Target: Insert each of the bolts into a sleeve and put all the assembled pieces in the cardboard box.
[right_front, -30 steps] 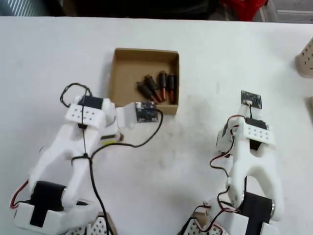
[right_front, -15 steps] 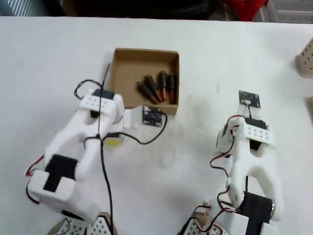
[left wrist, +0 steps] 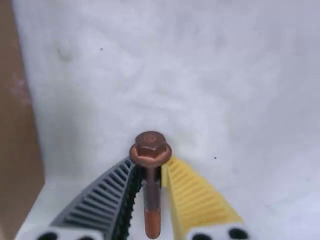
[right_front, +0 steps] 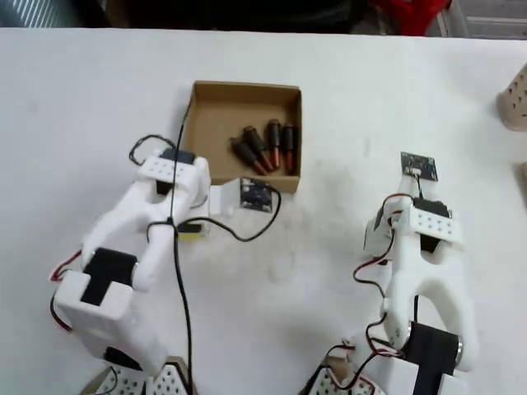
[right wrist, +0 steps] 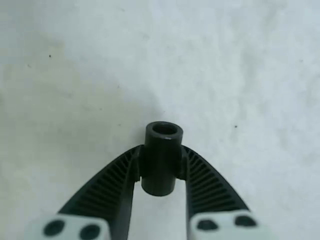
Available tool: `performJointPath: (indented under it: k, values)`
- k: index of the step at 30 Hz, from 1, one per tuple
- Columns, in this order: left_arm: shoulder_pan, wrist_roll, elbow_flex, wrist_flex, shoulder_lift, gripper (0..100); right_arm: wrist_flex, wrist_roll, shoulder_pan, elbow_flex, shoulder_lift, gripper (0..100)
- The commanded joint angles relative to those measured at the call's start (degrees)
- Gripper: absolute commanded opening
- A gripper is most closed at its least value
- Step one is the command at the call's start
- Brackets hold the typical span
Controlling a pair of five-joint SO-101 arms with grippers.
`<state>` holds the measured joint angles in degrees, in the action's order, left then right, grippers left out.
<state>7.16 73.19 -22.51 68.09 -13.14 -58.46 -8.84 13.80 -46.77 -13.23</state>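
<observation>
Left gripper [left wrist: 150, 167] is clamped on a copper-coloured bolt [left wrist: 150, 150], its hex head pointing forward, just beside the near wall of the cardboard box [right_front: 206, 111]. The right gripper [right wrist: 161, 152] is closed around a black sleeve [right wrist: 161, 160] with its open bore facing outward, well apart from the box, off its right side. Four assembled pieces [right_front: 265, 146] lie inside the box, dark sleeves with coppery ends showing. Judging by this, one seemingly final pair is left to mate and drop in.
</observation>
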Motion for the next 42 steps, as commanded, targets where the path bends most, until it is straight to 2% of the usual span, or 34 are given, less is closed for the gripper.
performJointPath:
  k: [1,7,11,16,24,29,35,42]
  values:
    - [0.0,-12.6,1.7,-3.3,0.6,2,0.7,-0.5,0.0,0.2,-1.7,1.7]
    - [0.0,-32.3,2.0,-4.0,0.8,2,0.6,-0.4,0.0,0.2,-1.7,1.7]
    - [-0.4,-48.0,1.7,-3.9,1.0,2,0.5,-0.4,0.0,0.2,-1.7,1.7]
    - [-4.4,-59.2,-0.5,-3.1,5.0,2,0.4,-0.4,0.0,0.2,-1.7,1.7]
    - [-9.4,-75.0,-19.8,-18.1,22.0,2,0.4,-0.4,0.0,0.2,-1.7,1.7]
    - [-9.8,-78.6,-24.3,-22.8,24.6,3,0.3,-0.4,0.0,0.2,-1.7,1.7]
    - [-12.4,-81.5,-17.6,-19.6,15.8,11,0.3,-0.4,0.2,0.2,-1.7,1.7]
    - [-12.0,-80.7,-14.6,-17.3,12.6,7,0.3,-0.4,0.0,0.2,-1.7,1.7]
